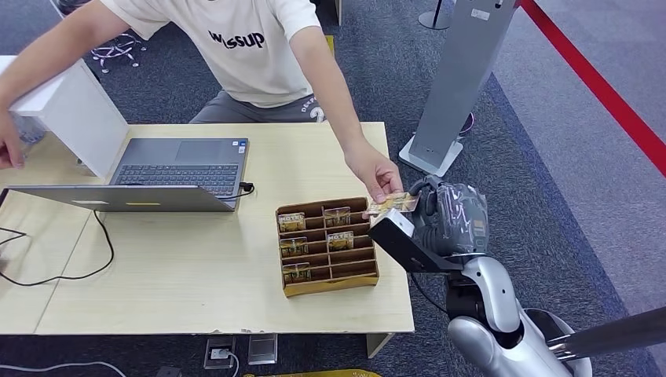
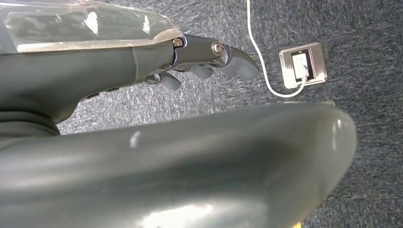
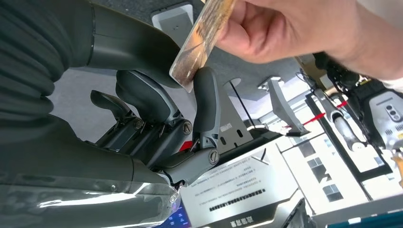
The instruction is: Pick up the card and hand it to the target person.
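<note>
The card [image 1: 390, 206] is gold and brown and hangs off the table's right edge, just past the wooden card rack [image 1: 363, 273]. My right hand [image 1: 448, 216] is raised there and pinches the card's [image 3: 199, 42] lower end between the thick thumb [image 3: 128, 42] and an upright finger [image 3: 206, 99]. The person's hand [image 1: 377, 177] reaches across the table and grips the card's other end with its fingers [image 3: 285, 33]. My left hand [image 2: 209, 57] hangs over the carpet, fingers loosely stretched, holding nothing.
The rack holds several more cards [image 1: 292, 223] in its slots. An open laptop [image 1: 157, 177] and a white box [image 1: 75, 110] stand on the table's [image 1: 196, 290] left half. A grey kiosk stand [image 1: 455, 86] rises at the right, beyond the table. A floor socket [image 2: 302, 65] lies below my left hand.
</note>
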Controlling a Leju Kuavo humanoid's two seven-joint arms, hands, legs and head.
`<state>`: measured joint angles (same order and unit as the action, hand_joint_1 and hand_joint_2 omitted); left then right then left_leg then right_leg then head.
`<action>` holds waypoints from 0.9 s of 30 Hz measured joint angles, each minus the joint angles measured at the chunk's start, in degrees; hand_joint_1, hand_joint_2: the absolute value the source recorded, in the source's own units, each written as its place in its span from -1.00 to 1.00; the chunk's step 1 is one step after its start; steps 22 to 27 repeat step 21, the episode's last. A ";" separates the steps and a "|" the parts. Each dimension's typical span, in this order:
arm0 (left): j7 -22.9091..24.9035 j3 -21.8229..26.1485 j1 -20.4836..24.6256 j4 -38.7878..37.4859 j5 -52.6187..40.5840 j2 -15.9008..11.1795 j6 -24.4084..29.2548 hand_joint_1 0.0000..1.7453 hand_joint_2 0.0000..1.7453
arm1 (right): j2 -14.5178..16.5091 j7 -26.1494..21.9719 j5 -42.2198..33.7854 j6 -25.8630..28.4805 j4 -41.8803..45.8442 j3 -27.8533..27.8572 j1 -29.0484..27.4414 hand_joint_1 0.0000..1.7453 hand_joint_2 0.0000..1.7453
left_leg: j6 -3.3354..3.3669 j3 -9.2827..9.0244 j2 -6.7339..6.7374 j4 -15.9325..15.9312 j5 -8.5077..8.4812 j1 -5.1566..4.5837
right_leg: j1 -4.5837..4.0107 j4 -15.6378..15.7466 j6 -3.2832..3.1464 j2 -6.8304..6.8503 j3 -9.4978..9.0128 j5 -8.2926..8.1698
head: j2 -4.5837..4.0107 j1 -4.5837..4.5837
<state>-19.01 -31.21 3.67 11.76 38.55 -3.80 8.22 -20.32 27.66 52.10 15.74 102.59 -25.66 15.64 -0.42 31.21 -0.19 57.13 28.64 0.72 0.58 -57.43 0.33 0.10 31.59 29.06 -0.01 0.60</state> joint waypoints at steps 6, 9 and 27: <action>-0.34 -0.67 0.02 0.00 0.18 0.01 -0.50 -1.00 -1.00 | 0.07 -1.45 -0.94 3.22 -1.46 0.91 1.27 1.00 1.00 | 0.00 0.01 -0.01 0.00 0.00 0.00 | 0.00 0.00 0.00 0.00 0.00 0.00 | -0.01 -0.01; -0.55 -1.07 0.03 0.00 0.18 0.02 -0.80 -1.00 -1.00 | 0.10 -2.06 -1.21 4.24 -2.32 1.27 1.73 0.59 1.00 | 0.00 0.01 -0.01 0.00 0.00 0.00 | 0.00 0.00 0.00 0.00 0.00 0.00 | -0.01 -0.01; -0.86 -1.61 0.09 0.00 1.83 0.02 -0.53 -1.00 -1.00 | 1.97 -19.45 -27.31 8.09 -5.48 2.44 1.62 -1.00 1.00 | 0.00 0.01 -0.01 0.00 0.00 0.00 | 0.00 0.00 0.00 0.01 0.01 0.00 | 0.00 -0.03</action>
